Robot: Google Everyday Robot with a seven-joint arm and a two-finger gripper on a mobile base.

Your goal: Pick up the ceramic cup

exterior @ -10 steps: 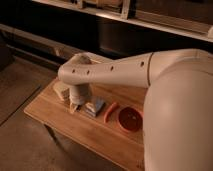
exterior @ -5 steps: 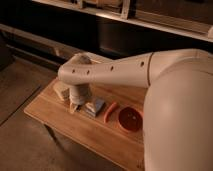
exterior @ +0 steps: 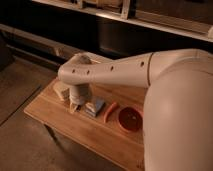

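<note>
On the desk (exterior: 50, 117) you have the ceramic cup (exterior: 61, 90) at frame left, the jaws just right of it, then the block (exterior: 94, 106), strip (exterior: 110, 112) and bowl (exterior: 130, 119) toward frame right.

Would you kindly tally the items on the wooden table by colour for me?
Cream-beige: 1, the ceramic cup
Blue-grey: 1, the block
Orange: 1, the long curved piece
Red-orange: 1, the bowl
Total: 4
The gripper hangs well above the table, holding nothing.

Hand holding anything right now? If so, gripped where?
Nothing held, as far as shows. The hand hangs open, well above the table and the ceramic cup, which sits on it.
</note>
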